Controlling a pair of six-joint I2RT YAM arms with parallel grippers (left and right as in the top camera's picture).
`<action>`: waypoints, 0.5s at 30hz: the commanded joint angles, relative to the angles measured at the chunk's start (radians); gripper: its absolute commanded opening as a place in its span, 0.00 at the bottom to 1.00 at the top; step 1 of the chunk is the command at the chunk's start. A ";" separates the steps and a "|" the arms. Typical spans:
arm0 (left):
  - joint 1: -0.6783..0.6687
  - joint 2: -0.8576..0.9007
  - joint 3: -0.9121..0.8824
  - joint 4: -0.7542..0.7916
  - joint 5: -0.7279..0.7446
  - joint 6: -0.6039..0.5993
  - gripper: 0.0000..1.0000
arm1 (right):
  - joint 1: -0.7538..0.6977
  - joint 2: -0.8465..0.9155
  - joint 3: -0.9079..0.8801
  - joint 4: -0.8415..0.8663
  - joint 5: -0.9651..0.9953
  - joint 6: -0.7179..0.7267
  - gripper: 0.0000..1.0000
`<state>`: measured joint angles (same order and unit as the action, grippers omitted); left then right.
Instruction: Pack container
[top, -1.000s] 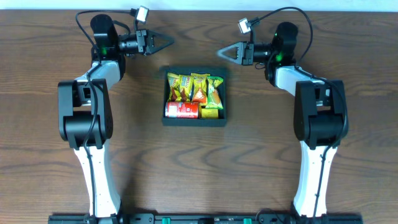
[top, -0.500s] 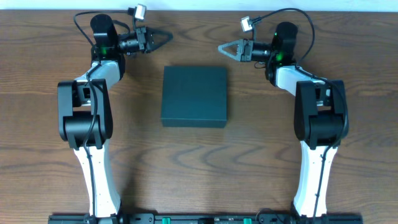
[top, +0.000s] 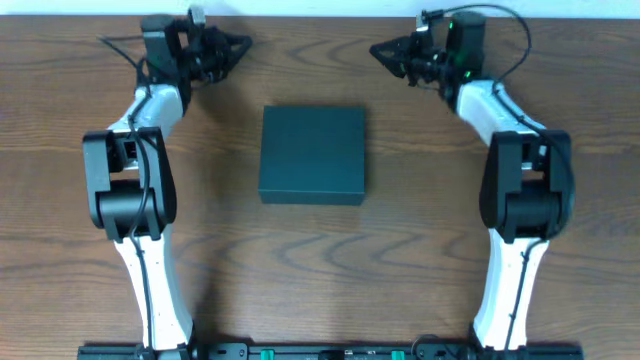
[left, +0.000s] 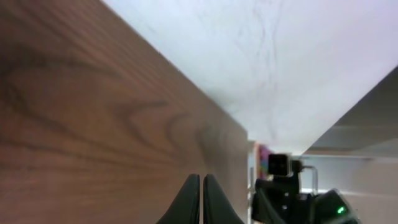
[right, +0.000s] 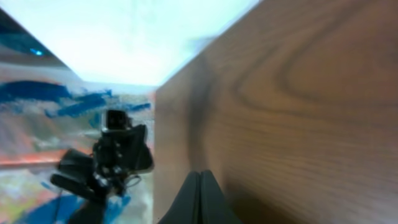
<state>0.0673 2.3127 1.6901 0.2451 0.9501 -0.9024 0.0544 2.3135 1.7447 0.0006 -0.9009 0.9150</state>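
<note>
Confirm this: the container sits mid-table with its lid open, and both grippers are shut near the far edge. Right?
No. The container is closed, not open, as the overhead view shows. The rest holds: it sits mid-table, and the left gripper and right gripper are both shut near the far edge.
</note>
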 joint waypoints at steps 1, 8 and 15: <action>-0.004 -0.169 0.086 -0.163 -0.017 0.195 0.06 | 0.001 -0.166 0.113 -0.225 0.077 -0.301 0.02; -0.065 -0.540 0.103 -0.811 -0.366 0.624 0.06 | 0.001 -0.429 0.167 -0.719 0.254 -0.603 0.02; -0.101 -0.880 0.103 -1.125 -0.467 0.760 0.06 | 0.006 -0.723 0.167 -0.978 0.311 -0.725 0.02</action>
<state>-0.0330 1.5200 1.7859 -0.8246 0.5758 -0.2661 0.0547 1.6863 1.9034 -0.9306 -0.6472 0.3080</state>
